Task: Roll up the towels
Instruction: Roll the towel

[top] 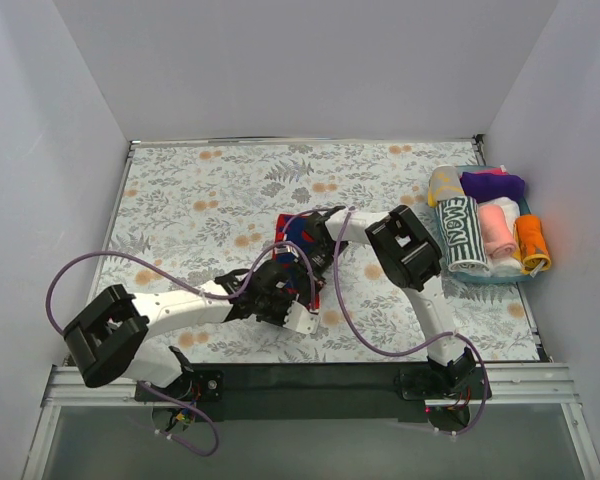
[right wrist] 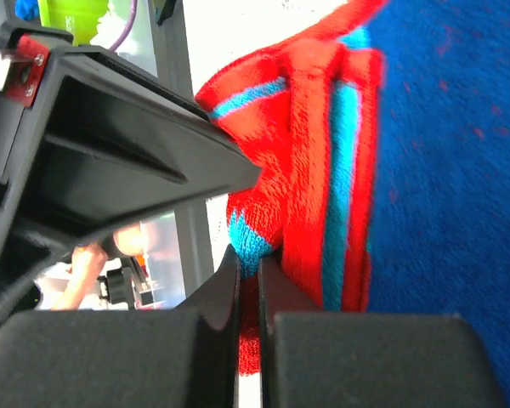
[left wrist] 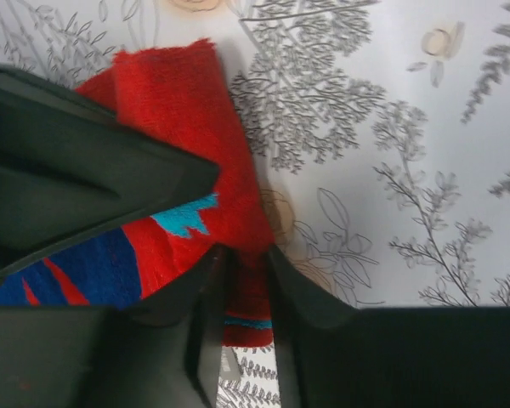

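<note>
The red and teal-blue towel (top: pixel 292 232) lies bunched near the middle of the table, with both grippers on it. In the left wrist view its red fold (left wrist: pixel 195 127) runs down between my left gripper's (left wrist: pixel 246 259) fingers, which pinch a narrow ridge of it just above the patterned covering. My right gripper (right wrist: pixel 249 263) is shut on a thin red and teal edge of the same towel (right wrist: pixel 323 170). From above, the left gripper (top: pixel 283 310) is at the towel's near side and the right gripper (top: pixel 310 235) close beside it. A salmon-pink towel (top: pixel 497 230) sits rolled in the basket.
A teal basket (top: pixel 500 278) at the right edge holds several rolled towels, among them a green-and-white one (top: pixel 462 232), an orange one (top: pixel 533 243) and a purple one (top: pixel 492 184). White walls enclose the flower-and-fern covering (top: pixel 210 200). A dark gripper body (left wrist: pixel 76 178) crowds the left of each wrist view.
</note>
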`<state>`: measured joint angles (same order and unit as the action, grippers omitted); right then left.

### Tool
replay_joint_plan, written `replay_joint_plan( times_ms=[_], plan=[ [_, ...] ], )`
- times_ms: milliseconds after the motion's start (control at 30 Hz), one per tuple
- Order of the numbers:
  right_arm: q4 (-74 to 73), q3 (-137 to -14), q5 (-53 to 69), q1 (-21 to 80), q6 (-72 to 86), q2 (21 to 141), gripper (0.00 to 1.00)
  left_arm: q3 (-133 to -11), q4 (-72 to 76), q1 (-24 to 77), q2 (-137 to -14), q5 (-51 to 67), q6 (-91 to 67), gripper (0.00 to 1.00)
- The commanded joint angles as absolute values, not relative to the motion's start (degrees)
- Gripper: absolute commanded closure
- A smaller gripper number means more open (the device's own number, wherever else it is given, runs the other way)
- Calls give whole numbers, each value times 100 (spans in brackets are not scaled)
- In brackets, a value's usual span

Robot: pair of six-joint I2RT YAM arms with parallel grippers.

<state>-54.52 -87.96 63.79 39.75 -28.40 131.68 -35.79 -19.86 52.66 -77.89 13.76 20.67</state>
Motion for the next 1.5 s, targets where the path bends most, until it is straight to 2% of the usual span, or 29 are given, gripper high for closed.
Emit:
replay_joint_plan(
  times_ms=[0,133,167,400,533,600,700,733,767,833,900,967,1133,1167,1333,1467],
  plan=[
    [-5739,-8982,6513,3920,-2857,12991,93,-3709,-2099,5300,-8077,932,2013,82],
    [-5835,-9000,6267,3675,-2751,12684,79,-3990,-3004,5238,-8183,1633,1820,97],
    [-5836,-9044,6180,3613,-2699,12604,73,-4051,-3145,5230,-8174,1748,1698,99],
    [-5757,-9781,4749,2691,-2242,11796,67,-4719,-4278,4739,-8569,2829,1573,100],
    [-5319,-9538,4422,2172,-2153,10780,63,-5237,-4684,4158,-9025,3601,1661,100],
    [-5020,-9213,4185,2153,-2214,10338,55,-5685,-4981,3782,-9473,3892,1705,100],
    [-4703,-8431,4122,2171,-2408,9468,34,-6423,-5552,3377,-10255,4393,2021,100],
    [-4493,-8203,4079,2241,-2452,9048,32,-6608,-5703,3305,-10448,4499,2117,100],
    [-4387,-7817,4017,2302,-2565,8844,26,-6775,-5826,3218,-10694,4718,2283,100],
    [-4140,-7402,3710,2678,-2741,8344,28,-7302,-6283,3006,-11335,4938,2486,100],
    [-3974,-6927,3089,3083,-2909,8044,36,-7758,-6808,2788,-11923,5360,2908,100],
    [-3877,-6610,2700,3768,-2918,7955,39,-8050,-7153,2664,-12268,5554,3251,100],
    [-2981,-6188,1592,5024,-2962,7997,35,-8710,-7778,2461,-13121,5731,3524,99],
    [-2875,-6179,1408,5175,-2997,8102,32,-8762,-7796,2452,-13183,5713,3542,99],
    [-2032,-6153,467,6019,-3435,8814,29,-8807,-7734,2426,-13359,5590,3490,98],
    [-1539,-6135,273,6293,-3612,9350,32,-8780,-7690,2373,-13377,5607,3480,96]
  ],
)
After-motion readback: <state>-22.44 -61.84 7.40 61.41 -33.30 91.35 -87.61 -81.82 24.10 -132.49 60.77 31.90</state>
